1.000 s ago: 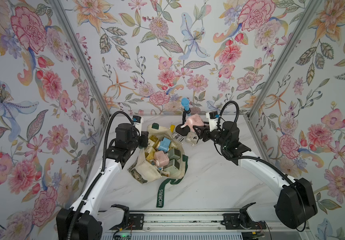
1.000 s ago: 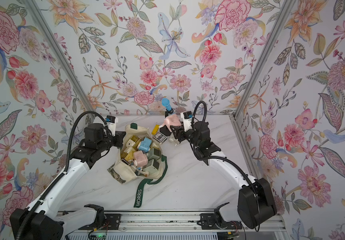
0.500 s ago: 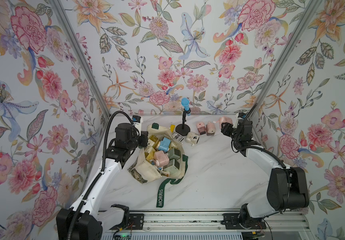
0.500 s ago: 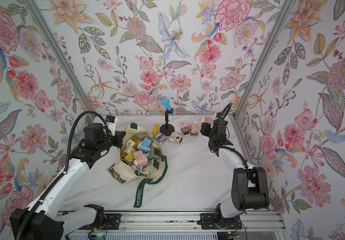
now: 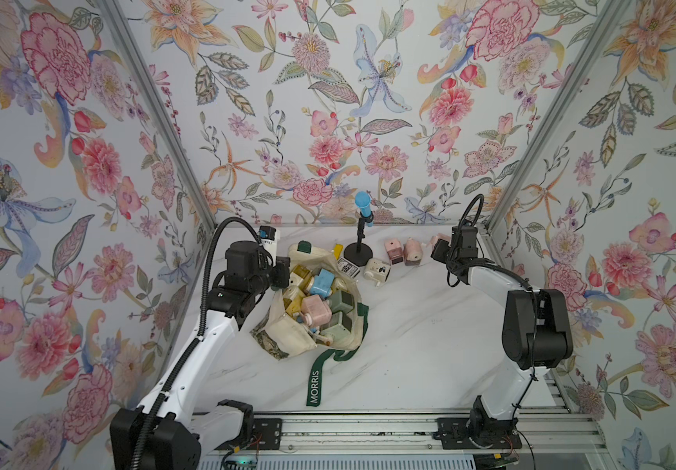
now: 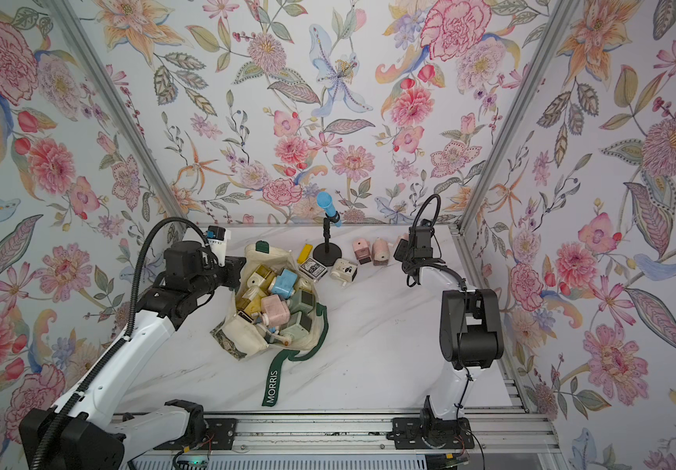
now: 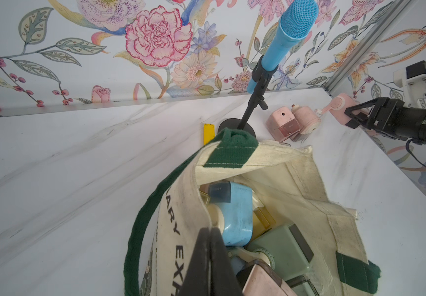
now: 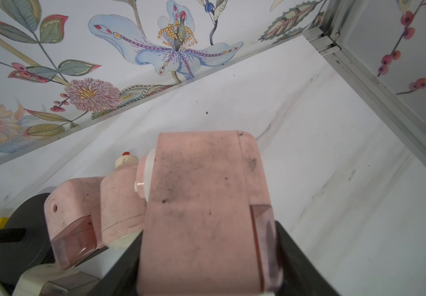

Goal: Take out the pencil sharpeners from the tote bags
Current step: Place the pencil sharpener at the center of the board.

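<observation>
While its soft cream canvas slumps and gapes at mid-table, the tote bag (image 5: 287,337) is heaped with boxy, round-cornered plastic pencil sharpeners (image 5: 316,310) in pink, pale blue, sage and yellow. Its dark green woven strap (image 5: 315,384), lettered MORRIS in white, runs toward the near edge of the glossy marble-look table (image 5: 409,358).

The left gripper (image 5: 283,272) is shut and empty above the bag's left rim. Only the left wrist view shows its matte black fingers (image 7: 206,261) pressed together in front of the canvas edge, beside black print that no top view shows. That arm climbs from the near left rail, elbow raised, wrist level and pointing right.

The right gripper (image 8: 210,256) has its jaws spread about halfway, gripping a pink sharpener (image 8: 201,200) by its sides near the far right corner. The right wrist view alone shows its grey smudges and translucent rosy drawer; whether it touches the table I cannot tell. The right arm folds high at the elbow, forearm stretched away.

Left of it, two more pink sharpeners (image 5: 393,251) stand touching. A cream sharpener (image 5: 377,270) lies nearer, beside the round black stand base (image 5: 357,256) under a blue mesh-headed microphone (image 5: 363,205).
</observation>
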`<action>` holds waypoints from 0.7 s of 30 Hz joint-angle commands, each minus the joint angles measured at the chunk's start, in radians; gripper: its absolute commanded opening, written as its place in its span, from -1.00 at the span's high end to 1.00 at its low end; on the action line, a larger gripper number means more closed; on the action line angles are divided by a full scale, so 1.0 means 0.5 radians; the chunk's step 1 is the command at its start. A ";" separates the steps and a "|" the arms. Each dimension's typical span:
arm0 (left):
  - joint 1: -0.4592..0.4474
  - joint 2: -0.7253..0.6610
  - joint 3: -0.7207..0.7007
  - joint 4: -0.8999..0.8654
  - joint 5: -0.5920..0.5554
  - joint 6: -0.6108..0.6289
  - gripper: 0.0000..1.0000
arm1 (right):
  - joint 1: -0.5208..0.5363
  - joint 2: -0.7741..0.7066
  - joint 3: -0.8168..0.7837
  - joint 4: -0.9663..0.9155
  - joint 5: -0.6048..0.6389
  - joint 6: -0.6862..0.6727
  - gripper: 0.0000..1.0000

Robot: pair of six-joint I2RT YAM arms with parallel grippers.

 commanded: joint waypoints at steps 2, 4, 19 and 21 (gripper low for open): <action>0.018 -0.029 0.076 0.034 0.031 -0.010 1.00 | -0.006 0.136 0.172 -0.074 0.073 -0.017 0.10; 0.021 -0.033 0.076 0.035 0.030 -0.010 1.00 | 0.001 0.197 0.212 -0.085 0.077 -0.020 0.10; 0.037 -0.021 0.073 0.036 0.048 -0.019 1.00 | 0.130 0.581 0.561 -0.251 0.198 -0.078 0.01; 0.039 -0.020 0.070 0.037 0.047 -0.022 1.00 | 0.142 0.614 0.588 -0.257 0.208 -0.081 -0.03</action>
